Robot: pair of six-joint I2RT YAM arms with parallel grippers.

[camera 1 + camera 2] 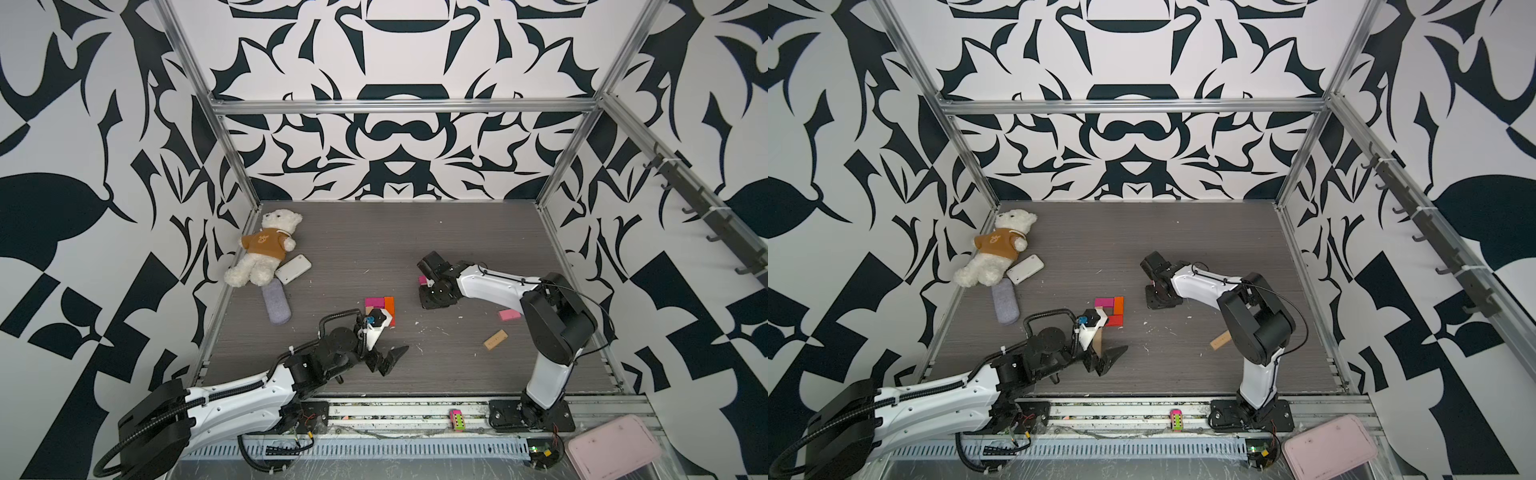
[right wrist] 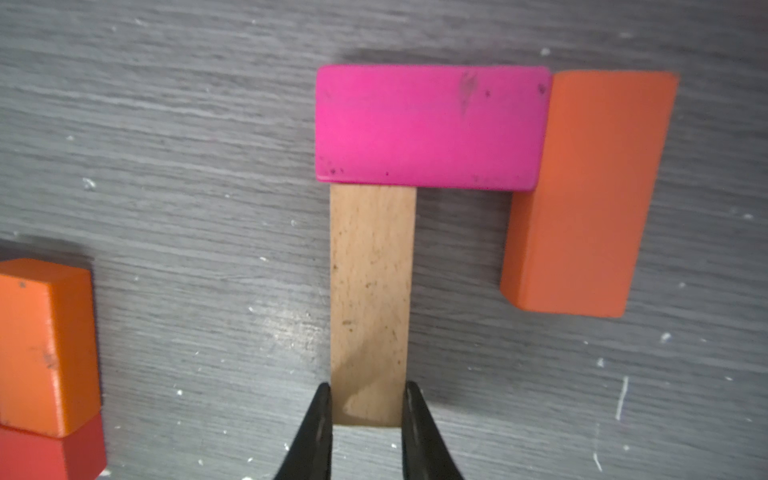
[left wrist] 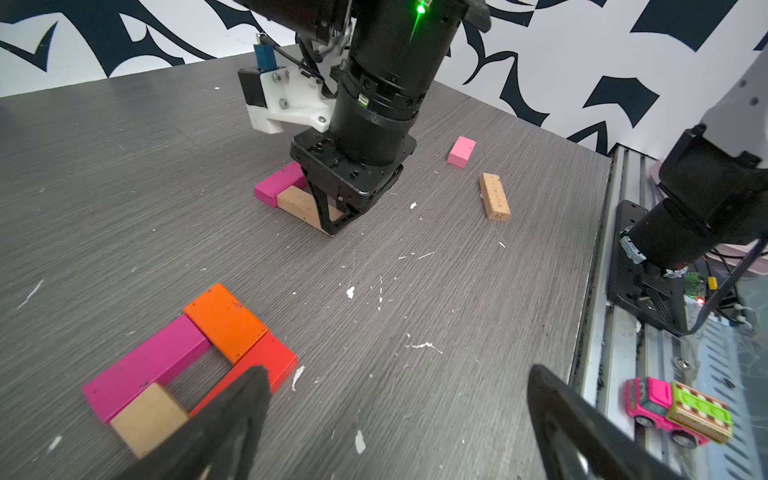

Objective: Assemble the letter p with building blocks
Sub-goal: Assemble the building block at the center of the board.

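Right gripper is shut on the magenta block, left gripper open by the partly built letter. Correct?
Not quite. The right gripper is shut on the tan block, not the magenta block, which only butts against the tan one's far end. The right wrist view shows a finger on each side of the tan block. The rest holds: the left gripper is open by the partly built letter.

The left arm [image 1: 376, 324] hides part of the block shape [image 1: 388, 305] in both top views. The right wrist view's edge cuts off the red block [image 2: 41, 453].
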